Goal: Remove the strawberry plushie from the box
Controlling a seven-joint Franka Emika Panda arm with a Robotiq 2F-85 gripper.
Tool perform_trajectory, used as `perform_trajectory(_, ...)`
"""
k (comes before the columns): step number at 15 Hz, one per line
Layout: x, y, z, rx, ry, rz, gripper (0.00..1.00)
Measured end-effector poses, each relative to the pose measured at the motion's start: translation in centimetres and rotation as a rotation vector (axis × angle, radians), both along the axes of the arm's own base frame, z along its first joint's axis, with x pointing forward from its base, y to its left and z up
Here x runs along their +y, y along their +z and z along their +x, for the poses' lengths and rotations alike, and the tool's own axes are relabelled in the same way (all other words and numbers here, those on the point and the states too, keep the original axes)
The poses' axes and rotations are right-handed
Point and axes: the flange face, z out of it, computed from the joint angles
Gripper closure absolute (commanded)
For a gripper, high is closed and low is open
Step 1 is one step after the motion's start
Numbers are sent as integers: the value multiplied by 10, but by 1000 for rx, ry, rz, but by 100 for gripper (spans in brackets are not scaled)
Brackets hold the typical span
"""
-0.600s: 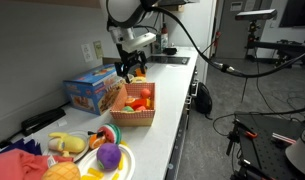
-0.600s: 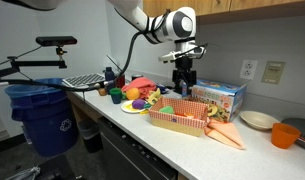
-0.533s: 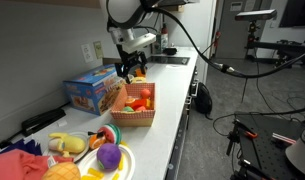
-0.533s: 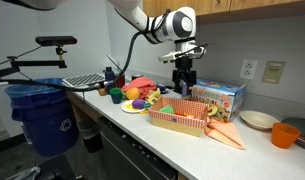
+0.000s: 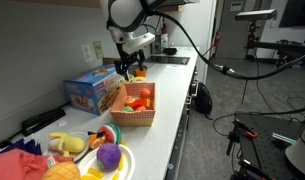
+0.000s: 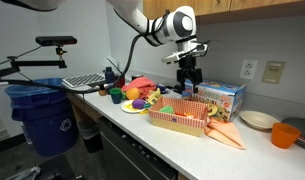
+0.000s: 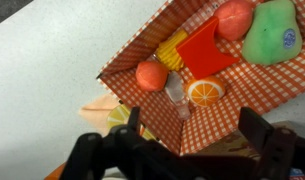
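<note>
The end effector [image 7: 175,150] hangs above the near corner of the box [image 7: 207,125], clear of its rim; in the wrist view its two fingers [image 7: 87,152] stand wide apart with nothing between them, though both are dark, blurred and cut off by the lower edge.

The strawberry plushie [image 7: 150,75] lies inside the box, against the wall nearest the bare worktop [image 7: 52,60]; it reads as a small rounded red shape, with surface detail too soft to make out. Just beside it lie a yellow ridged toy [image 7: 172,48], a flat red piece [image 7: 204,50] and an orange slice [image 7: 205,92]. A second reddish round toy [image 7: 234,18] and a green pear-shaped toy [image 7: 270,32] sit at the far end, both cropped by the top edge. Outside the box, a pale orange cloth [image 7: 97,105] rests on the worktop, partly hidden behind the end effector.

In both exterior views the end effector [image 5: 130,70] [image 6: 192,78] is well above the box [image 5: 138,117] [image 6: 182,122]; the contents show there only as red, orange and green patches, so the plushie cannot be singled out. The blue printed box [image 5: 90,92] stands just beside the box, and a plate [image 5: 129,160] of other toys lies apart from it, cut off at the lower edge.
</note>
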Motion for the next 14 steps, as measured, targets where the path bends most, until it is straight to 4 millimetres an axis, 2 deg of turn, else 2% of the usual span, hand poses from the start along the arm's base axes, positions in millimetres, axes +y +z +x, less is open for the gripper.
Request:
perform_trajectory(6,-1,-5,-7,67,21,-3,0)
perform_trajectory(14,-1,-6,-7,70,24,-3,0)
